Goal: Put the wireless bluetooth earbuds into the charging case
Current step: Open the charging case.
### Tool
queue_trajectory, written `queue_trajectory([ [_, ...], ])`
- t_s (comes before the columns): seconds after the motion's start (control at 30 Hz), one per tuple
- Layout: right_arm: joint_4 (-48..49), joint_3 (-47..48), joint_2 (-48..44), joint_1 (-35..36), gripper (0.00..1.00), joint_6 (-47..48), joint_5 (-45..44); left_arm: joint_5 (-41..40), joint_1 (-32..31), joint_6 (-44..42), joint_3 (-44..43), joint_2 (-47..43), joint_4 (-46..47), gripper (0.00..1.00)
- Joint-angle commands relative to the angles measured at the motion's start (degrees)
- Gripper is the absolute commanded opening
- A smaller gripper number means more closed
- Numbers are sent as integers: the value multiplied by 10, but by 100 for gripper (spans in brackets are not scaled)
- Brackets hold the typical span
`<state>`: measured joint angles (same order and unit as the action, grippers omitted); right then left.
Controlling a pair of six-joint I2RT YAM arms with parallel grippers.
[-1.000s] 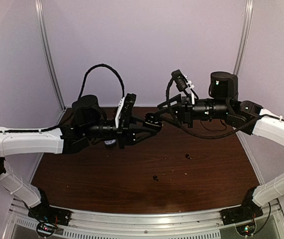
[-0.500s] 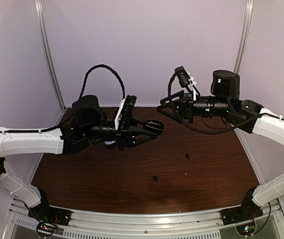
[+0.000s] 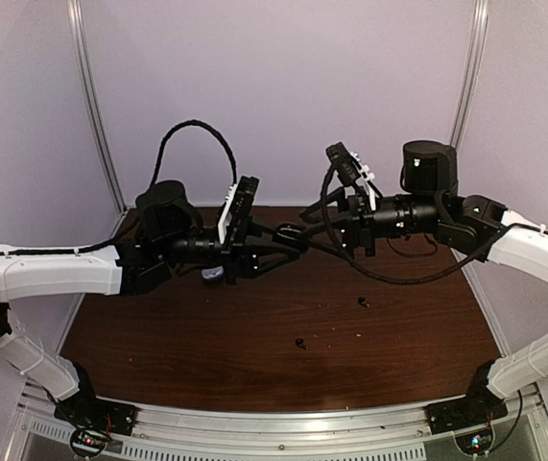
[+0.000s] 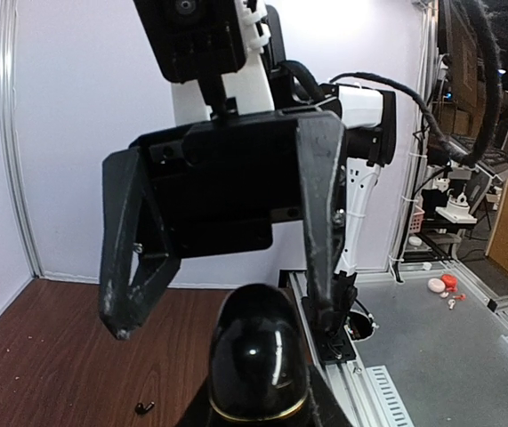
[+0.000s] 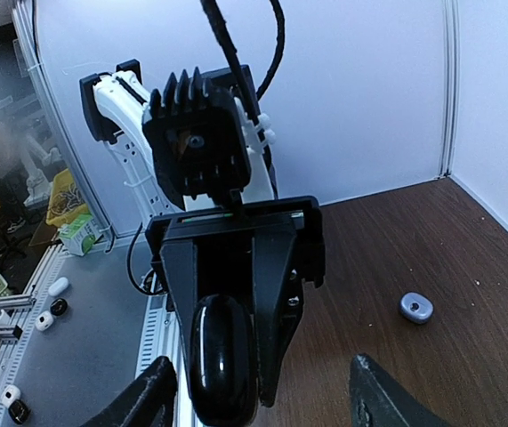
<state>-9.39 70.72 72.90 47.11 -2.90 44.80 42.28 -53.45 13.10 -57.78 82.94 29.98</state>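
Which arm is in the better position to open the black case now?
Right. The left gripper is shut on the case, holding it in the air. The right gripper is open and empty, facing the case with its fingers spread, so it can probably open it.

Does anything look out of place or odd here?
Two black earbuds lie loose and apart on the table, while the left gripper holds the black case in mid-air, apparently shut, facing the open right gripper.
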Motion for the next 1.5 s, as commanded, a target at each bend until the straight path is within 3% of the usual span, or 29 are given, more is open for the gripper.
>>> queue_trajectory([
  [0.0,-28,18,6,7,64,21,-39,11,3,8,-6,-1,34,0],
  [0.37,11,17,2,-6,56,-19,-80,27,3,1,0,-3,33,0],
  [1.17,31,14,4,-15,55,-37,-71,27,3,0,-1,3,36,0],
  [1.47,65,24,-12,-12,62,-53,1,9,3,8,-4,12,27,0],
])
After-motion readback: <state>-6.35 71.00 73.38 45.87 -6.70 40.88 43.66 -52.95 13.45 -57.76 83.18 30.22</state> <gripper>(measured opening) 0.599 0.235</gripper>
